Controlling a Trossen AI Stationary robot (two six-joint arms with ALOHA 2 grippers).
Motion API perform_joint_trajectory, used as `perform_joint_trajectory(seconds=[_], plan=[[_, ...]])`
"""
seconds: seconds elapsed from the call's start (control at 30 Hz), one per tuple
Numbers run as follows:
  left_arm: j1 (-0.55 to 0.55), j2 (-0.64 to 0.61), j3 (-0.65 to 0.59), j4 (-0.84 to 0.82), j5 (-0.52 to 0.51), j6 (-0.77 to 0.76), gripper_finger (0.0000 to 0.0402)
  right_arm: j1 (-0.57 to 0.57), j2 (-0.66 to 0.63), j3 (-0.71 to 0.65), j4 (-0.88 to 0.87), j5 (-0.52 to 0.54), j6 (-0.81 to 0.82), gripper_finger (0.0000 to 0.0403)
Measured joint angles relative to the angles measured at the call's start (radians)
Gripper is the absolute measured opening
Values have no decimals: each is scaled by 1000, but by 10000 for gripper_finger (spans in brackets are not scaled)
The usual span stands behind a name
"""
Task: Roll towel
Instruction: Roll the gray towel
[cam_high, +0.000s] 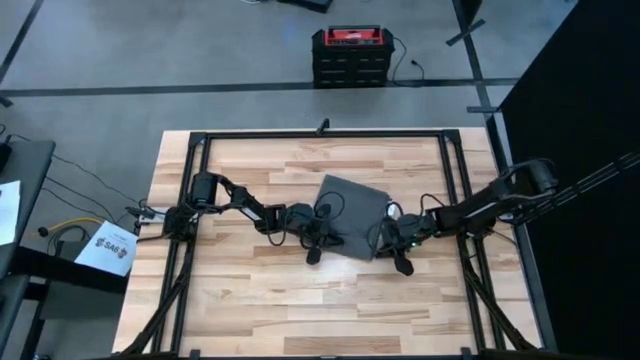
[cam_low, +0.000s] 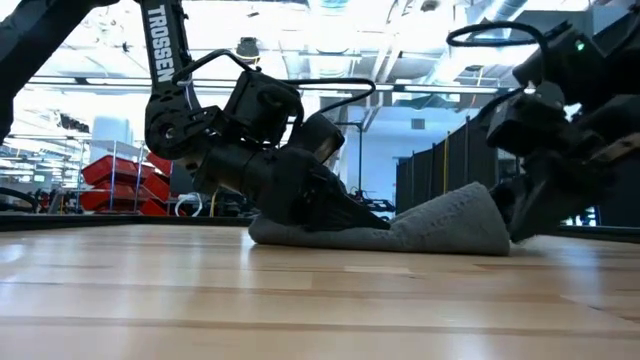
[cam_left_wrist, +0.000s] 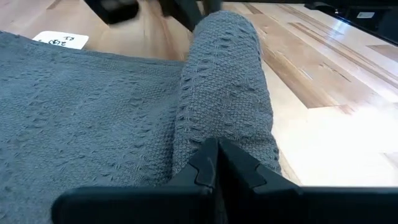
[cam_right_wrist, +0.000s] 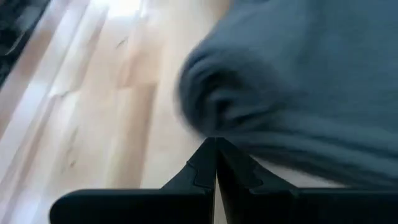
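towel (cam_high: 355, 205): mid-table, near edge rolled, white tag (cam_left_wrist: 60, 40) writing unreadable | left gripper (cam_high: 318, 236): at towel's left end, fingers pinched together on the roll | right gripper (cam_high: 400, 243): at towel's right end, fingers together on blurred cloth | left arm reads TROSSEN

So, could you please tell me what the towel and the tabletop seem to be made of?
The towel looks like soft woven cotton, dark grey and matte, going by its bumpy waffle-like texture and limp rolled edge. The tabletop appears to be light wood in jointed strips, smooth and slightly glossy, possibly sealed butcher block.
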Motion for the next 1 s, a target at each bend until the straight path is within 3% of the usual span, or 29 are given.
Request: perform_joint_trajectory(seconds=[0.13, 0.23, 0.53, 0.7, 1.0], plan=[[-8, 0, 0, -3, 7, -3, 0, -4, -114, 0, -66, 168, -57, 0], [-9, 0, 0, -5, 8, -3, 0, -22, -125, 2, -61, 274, -99, 0], [3, 0, 0, -5, 14, -22, 0, 40, 77, 21, 154, 250, -72, 0], [11, 0, 0, -8, 17, -30, 0, 115, 176, 99, 159, 247, -25, 0], [6, 0, 0, -10, 18, -31, 0, 187, 241, 177, 131, 259, 54, 0]])
